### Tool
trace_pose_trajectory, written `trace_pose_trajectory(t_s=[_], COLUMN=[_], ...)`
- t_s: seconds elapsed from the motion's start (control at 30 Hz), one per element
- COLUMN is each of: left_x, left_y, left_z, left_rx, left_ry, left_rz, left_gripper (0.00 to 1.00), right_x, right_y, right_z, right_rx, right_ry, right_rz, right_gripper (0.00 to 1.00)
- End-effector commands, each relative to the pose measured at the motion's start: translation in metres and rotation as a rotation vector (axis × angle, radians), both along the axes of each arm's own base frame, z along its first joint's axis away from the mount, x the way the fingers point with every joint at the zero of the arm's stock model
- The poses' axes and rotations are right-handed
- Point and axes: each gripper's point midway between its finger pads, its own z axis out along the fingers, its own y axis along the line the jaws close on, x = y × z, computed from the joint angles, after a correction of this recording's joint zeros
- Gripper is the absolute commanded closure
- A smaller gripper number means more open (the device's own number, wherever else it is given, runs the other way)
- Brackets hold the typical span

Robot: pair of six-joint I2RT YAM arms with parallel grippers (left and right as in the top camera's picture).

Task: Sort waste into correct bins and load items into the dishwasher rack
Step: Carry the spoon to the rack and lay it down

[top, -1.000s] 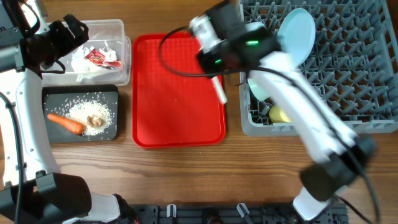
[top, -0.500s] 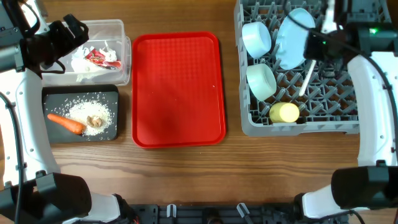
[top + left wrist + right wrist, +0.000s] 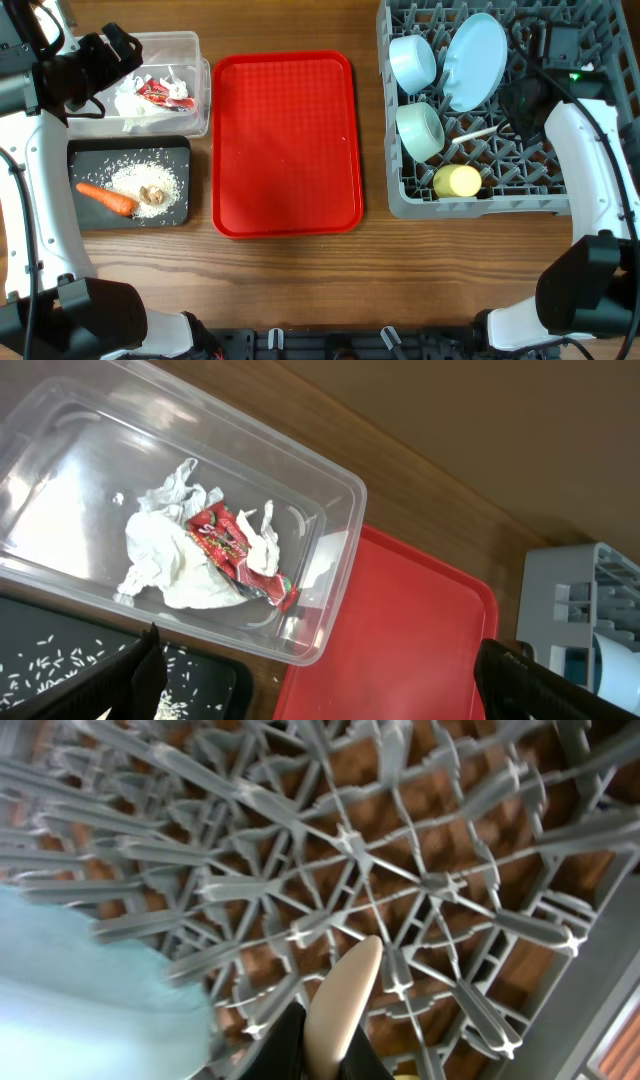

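The grey dishwasher rack (image 3: 560, 200) holds a light blue bowl (image 3: 413, 62), a light blue plate (image 3: 476, 60), a pale green bowl (image 3: 420, 130) and a yellow cup (image 3: 457, 181). My right gripper (image 3: 507, 120) is just above the rack's pegs, shut on the white spoon (image 3: 475, 133). In the right wrist view the spoon (image 3: 345, 985) sits between the fingers (image 3: 335, 1045) over the pegs (image 3: 345, 840), beside the plate (image 3: 90, 980). My left gripper (image 3: 100, 60) hovers open (image 3: 330, 690) over the clear tub (image 3: 330, 490) with tissue (image 3: 160, 560) and the red wrapper (image 3: 235, 550).
The black tray (image 3: 80, 150) holds the carrot (image 3: 105, 198), rice (image 3: 150, 178) and a brown scrap (image 3: 153, 194). The flat red serving tray (image 3: 287, 140) lies in the middle, between the bins and the rack. Bare wooden table runs along the front.
My right arm swung from over the red tray to the rack with the spoon, then lowered it so the spoon is now held slanting over the pegs. The left arm has not moved.
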Motion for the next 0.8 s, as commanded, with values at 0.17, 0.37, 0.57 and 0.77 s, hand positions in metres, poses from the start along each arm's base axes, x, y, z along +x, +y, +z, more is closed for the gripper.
trace_pose_trajectory(t_s=[0.17,0.37,0.57,0.77], left_x=[0.001,0.001,0.001,0.001], left_y=[0.002,0.002,0.002,0.002], left_z=[0.002,0.002,0.002,0.002], left_rx=[0.010,0.010,0.010,0.010], left_ry=[-0.007,-0.007,-0.007,-0.007], left_rz=[0.002,0.002,0.002,0.002], left_gripper=[0.00,0.00,0.00,0.00], right_x=[-0.004,0.009,0.010,0.011], right_y=[-0.020,-0.024,-0.024,-0.014], right_z=[-0.017,-0.016,-0.019,-0.009], right_rx=[-0.009,-0.017,-0.014,-0.062], right_ry=[-0.029,-0.073,-0.066,-0.028], right_rz=[-0.166,-0.162,-0.159,0.105], right_gripper=[0.96,0.92,0.19,0.00])
